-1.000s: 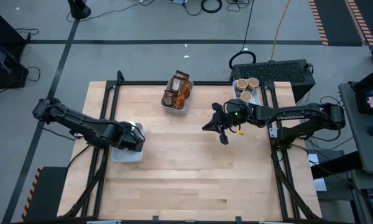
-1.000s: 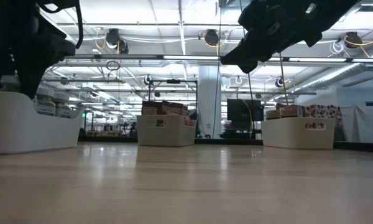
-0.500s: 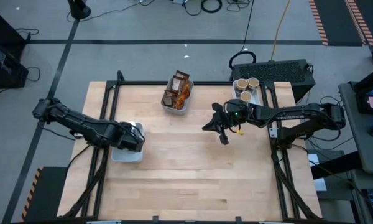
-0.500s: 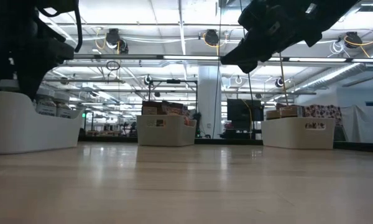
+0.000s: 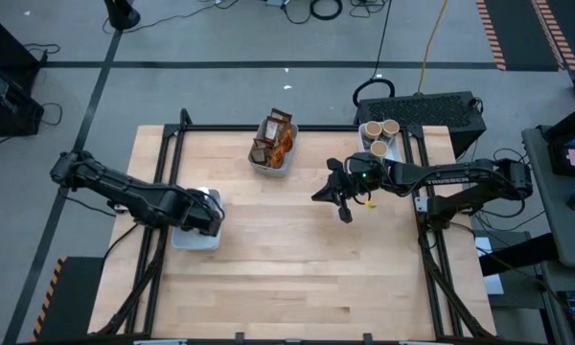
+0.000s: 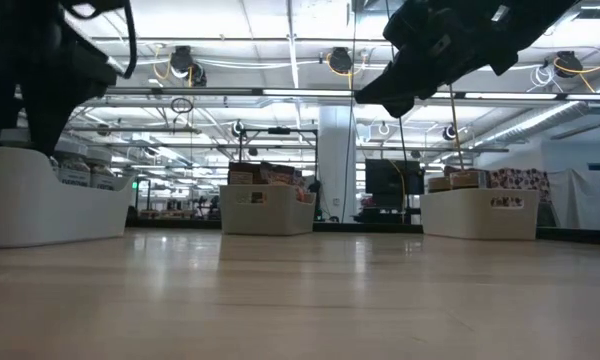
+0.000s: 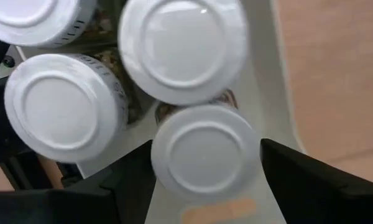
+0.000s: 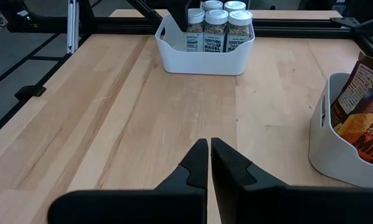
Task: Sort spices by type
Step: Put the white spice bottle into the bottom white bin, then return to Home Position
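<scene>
High view looks straight down on the tabletop [image 5: 297, 249]; low view level across it. Left wrist close above jars [image 7: 205, 152]; right wrist sees them afar.

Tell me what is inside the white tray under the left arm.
White-capped jars stand inside the white tray; four caps show in the left wrist view. The arm covers the tray from above, but the right wrist view shows a fifth.

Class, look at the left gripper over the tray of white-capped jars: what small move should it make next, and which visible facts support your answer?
Probably lift straight up and clear. The left gripper stands open around a white-capped jar that already sits in the white tray beside at least four others, so that jar looks delivered. No spices lie loose on the table, and the right gripper hangs shut above it.
</scene>
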Robot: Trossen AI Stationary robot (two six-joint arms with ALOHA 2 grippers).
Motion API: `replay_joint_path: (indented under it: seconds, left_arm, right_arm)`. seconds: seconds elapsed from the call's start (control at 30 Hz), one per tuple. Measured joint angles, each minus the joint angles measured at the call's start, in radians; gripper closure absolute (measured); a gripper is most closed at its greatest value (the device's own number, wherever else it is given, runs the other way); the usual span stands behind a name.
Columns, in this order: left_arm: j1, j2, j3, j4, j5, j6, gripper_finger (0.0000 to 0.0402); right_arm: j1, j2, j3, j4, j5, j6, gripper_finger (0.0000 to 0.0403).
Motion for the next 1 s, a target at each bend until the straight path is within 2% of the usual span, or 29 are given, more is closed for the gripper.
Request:
replay_joint_path:
  seconds: [0.17,0.33,0.47,0.63,0.73,0.83,0.9,1.0]
  left_arm:
    - [0.0,0.0,0.081,-0.054,-0.026,0.007,0.0119]
    - [0.0,0.0,0.197,-0.188,-0.097,0.007,0.0118]
    - [0.003,-0.001,0.313,-0.275,-0.217,0.023,0.0118]
    - [0.053,-0.001,0.442,-0.242,-0.4,0.13,0.0118]
    - [0.11,-0.001,0.481,-0.062,-0.506,0.323,0.0118]
    - [0.182,0.0,0.483,0.249,-0.521,0.657,0.0118]
    - [0.234,0.013,0.484,0.477,-0.464,0.888,0.0118]
    - [0.317,0.047,0.485,0.777,-0.3,1.146,0.0118]
  right_arm:
    - [0.0,0.0,0.0,0.011,0.0,-0.001,0.0403]
    - [0.0,0.0,0.011,0.023,0.0,-0.005,0.0403]
    - [0.0,0.0,0.043,0.023,0.0,-0.007,0.0403]
    - [0.0,-0.007,0.107,-0.012,0.0,-0.004,0.0403]
    - [0.0,-0.015,0.184,-0.112,0.0,-0.004,0.0403]
    - [0.0,-0.025,0.287,-0.299,0.005,-0.004,0.0403]
    - [0.0,-0.025,0.372,-0.424,0.029,-0.003,0.0403]
    - [0.0,-0.026,0.505,-0.643,0.061,0.02,0.0403]
